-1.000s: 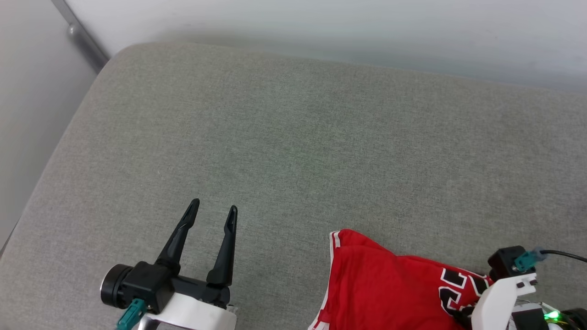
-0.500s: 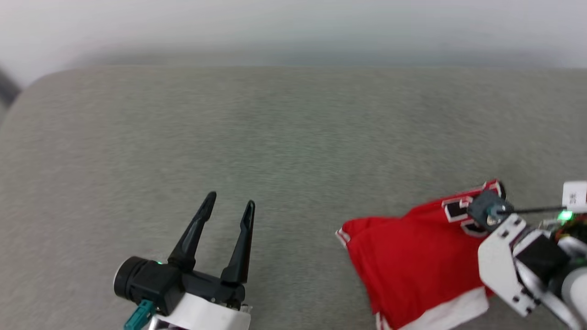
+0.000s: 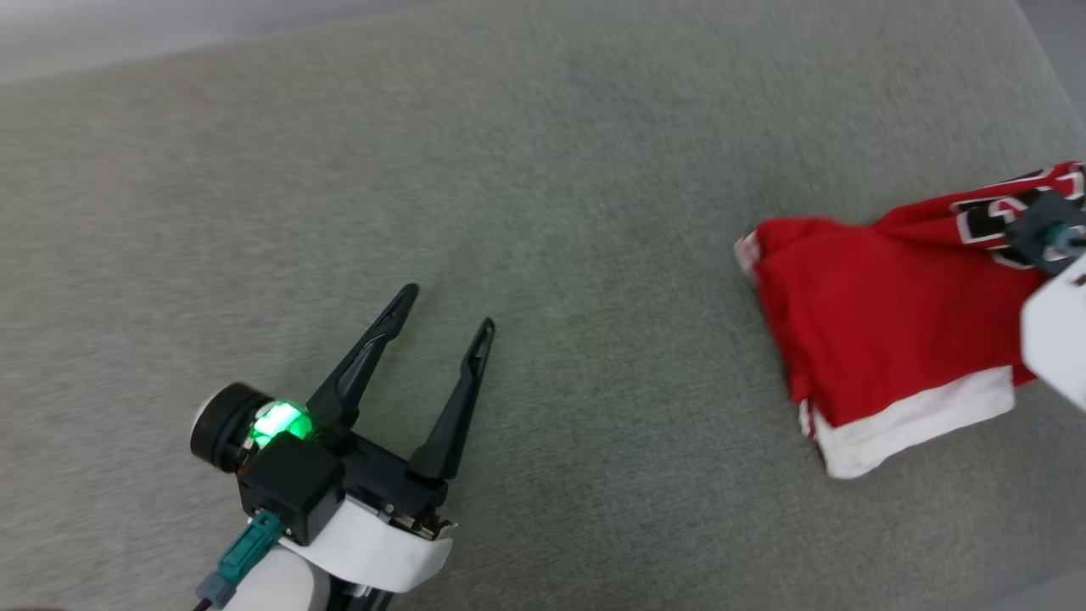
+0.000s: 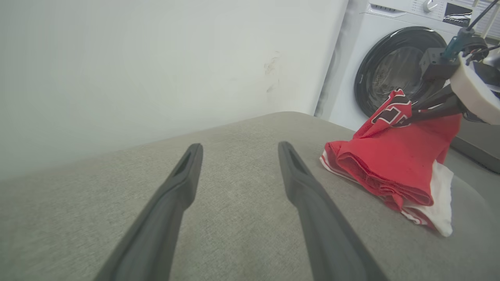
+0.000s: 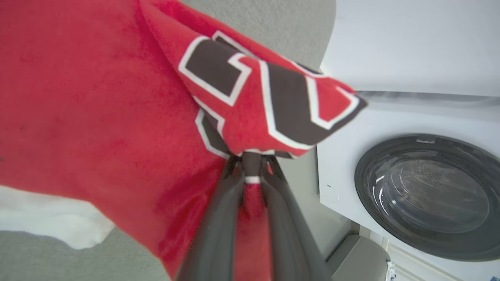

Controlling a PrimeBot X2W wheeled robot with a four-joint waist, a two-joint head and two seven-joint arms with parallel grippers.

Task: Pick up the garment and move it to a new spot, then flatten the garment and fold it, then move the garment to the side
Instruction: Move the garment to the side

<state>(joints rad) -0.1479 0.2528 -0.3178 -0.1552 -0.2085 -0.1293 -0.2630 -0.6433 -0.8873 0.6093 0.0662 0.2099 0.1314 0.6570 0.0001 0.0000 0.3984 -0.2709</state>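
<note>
Right jaws, open before, now tight on garment (image 3: 882,322)

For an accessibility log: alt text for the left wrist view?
The right gripper pinches the red garment by its print, holding a peak up; the rest lies bunched on the grey cushion. The open left gripper frames the foreground, a washing machine behind.

The left gripper (image 3: 450,305) bears two long tapered matte-black fingers (image 3: 365,361), boxy black housing (image 3: 293,488), lit green indicator (image 3: 276,420), teal cable connector (image 3: 248,550), glossy white wrist shell (image 3: 377,556). The right gripper (image 5: 252,166) has matching fingers.
</note>
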